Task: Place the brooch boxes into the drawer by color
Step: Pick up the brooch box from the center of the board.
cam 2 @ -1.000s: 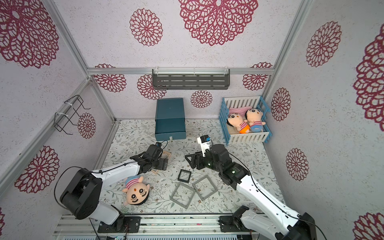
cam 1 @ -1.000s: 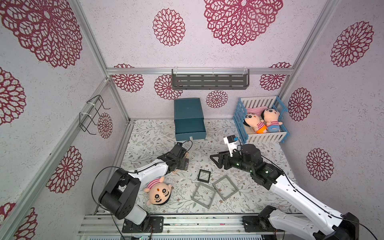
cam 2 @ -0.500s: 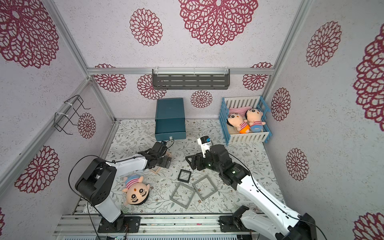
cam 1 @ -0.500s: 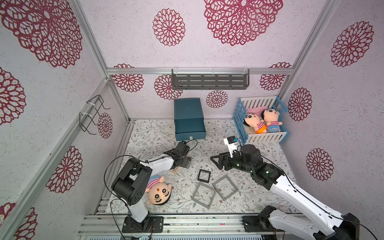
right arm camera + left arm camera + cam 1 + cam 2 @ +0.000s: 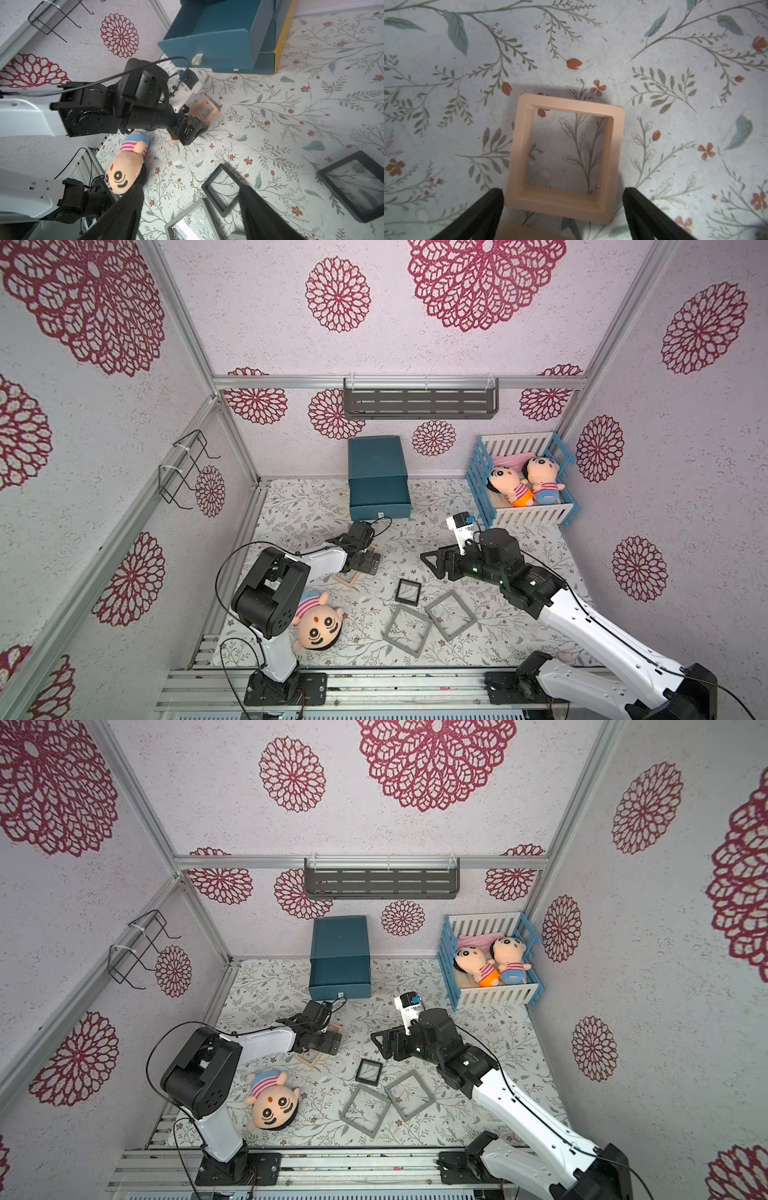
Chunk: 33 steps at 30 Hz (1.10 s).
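- While I watched, the left arm folded its elbow up and inward, tipping the left end effector [image 5: 562,190] down over a beige brooch box [image 5: 564,155]; the right arm barely stirred.
- To me that looks like the approach for a first beige pick. Every box I can see is still out on the counter [image 5: 675,52], so the sorting has hardly begun.
- The left end effector is spread wide and empty. Its black fingers [image 5: 483,212] straddle the closest edge of the box, one just beside each side, and I can make out no contact.
- That beige box lies flat, a little left of centre and on the near side of the teal drawer [image 5: 378,497], which stands pulled out from its cabinet at the far wall.
- A second beige brooch box [image 5: 174,142] peeks out from under the same end effector, on its near side.
- The right end effector [image 5: 434,566] is released and carries nothing, hovering right of centre.
- Near it, toward the front, lie a small black brooch box [image 5: 408,592] and two grey brooch boxes [image 5: 406,630], all flat on the counter.
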Each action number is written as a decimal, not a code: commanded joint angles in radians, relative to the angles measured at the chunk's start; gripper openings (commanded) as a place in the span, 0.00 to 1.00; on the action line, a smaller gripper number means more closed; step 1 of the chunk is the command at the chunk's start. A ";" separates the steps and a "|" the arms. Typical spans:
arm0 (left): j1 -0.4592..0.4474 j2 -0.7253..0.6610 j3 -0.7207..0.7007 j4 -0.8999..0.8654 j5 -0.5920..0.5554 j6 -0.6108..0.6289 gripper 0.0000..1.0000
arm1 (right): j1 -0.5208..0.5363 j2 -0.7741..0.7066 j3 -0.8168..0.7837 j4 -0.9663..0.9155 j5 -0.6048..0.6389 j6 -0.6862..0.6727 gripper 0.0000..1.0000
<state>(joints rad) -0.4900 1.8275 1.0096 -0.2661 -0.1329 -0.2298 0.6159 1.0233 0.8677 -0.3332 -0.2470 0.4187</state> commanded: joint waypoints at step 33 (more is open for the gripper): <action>-0.134 -0.185 -0.049 -0.060 -0.085 -0.006 0.52 | 0.005 -0.042 0.014 0.037 0.072 0.009 0.76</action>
<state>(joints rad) -0.5915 1.6981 0.9676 -0.2939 -0.1932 -0.2150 0.6159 1.0088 0.8742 -0.3367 -0.2016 0.4221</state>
